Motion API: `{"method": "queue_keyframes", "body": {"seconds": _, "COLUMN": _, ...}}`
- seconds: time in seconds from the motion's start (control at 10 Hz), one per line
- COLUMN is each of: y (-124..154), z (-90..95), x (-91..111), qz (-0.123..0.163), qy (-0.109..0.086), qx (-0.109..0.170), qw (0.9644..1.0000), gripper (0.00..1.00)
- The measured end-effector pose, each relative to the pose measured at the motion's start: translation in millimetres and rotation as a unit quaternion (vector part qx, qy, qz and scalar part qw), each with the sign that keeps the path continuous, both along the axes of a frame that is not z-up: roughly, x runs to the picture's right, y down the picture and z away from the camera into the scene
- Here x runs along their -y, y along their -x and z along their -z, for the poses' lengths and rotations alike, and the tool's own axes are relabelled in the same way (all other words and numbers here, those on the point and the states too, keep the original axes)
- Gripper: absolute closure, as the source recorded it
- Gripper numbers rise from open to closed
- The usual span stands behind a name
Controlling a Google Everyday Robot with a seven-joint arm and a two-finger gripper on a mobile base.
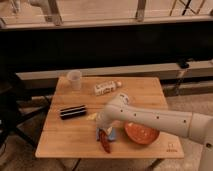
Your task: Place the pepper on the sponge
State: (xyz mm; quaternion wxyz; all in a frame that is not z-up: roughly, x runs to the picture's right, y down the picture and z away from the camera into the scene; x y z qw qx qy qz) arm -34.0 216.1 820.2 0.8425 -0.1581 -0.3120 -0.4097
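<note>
Two task things are overlapping in view. The pepper (104,142) is lying across the sponge (111,133), its upper end over the sponge's middle and its lower end running off the near edge toward the camera. We are seeing the sponge only as a small blue patch; the rest is hiding under the gripper (102,128), which is hanging right over the sponge, at the pepper's upper end. We are not able to tell whether the gripper is clamping the pepper or is off it, nor whether the pepper is resting its weight on the sponge.

We are judging this as the placing stage. The scene is fitting a pepper already set down on the sponge or one still being held there.

What is counting for a good placement is the pepper's weight sitting over the sponge's middle, not hanging off the left edge, since we are expecting a long thing to tip off a soft pad. The bowl (141,133) is sitting just right of the sponge, so room on that side is looking tight. The black bar (73,111) is lying well left of the sponge, with the cup (74,79) and bottle (106,88) farther behind it.
</note>
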Motion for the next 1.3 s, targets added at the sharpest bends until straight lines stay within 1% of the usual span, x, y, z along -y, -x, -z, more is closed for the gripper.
{"method": "queue_keyframes", "body": {"seconds": 0.4, "y": -3.2, "z": 1.0, "x": 0.9, "qz": -0.001, "qy": 0.004, "qx": 0.003, "qw": 1.0, "gripper": 0.2}}
{"method": "queue_keyframes", "body": {"seconds": 0.5, "y": -4.6, "z": 2.7, "x": 2.9, "qz": -0.002, "qy": 0.002, "qx": 0.004, "qw": 1.0, "gripper": 0.2}}
{"method": "queue_keyframes", "body": {"seconds": 0.9, "y": -12.3, "z": 11.5, "x": 18.8, "qz": -0.01, "qy": -0.015, "qx": 0.004, "qw": 0.9998, "gripper": 0.2}}
{"method": "queue_keyframes", "body": {"seconds": 1.3, "y": -21.3, "z": 22.0, "x": 40.5, "qz": -0.017, "qy": -0.034, "qx": 0.002, "qw": 0.9993, "gripper": 0.2}}
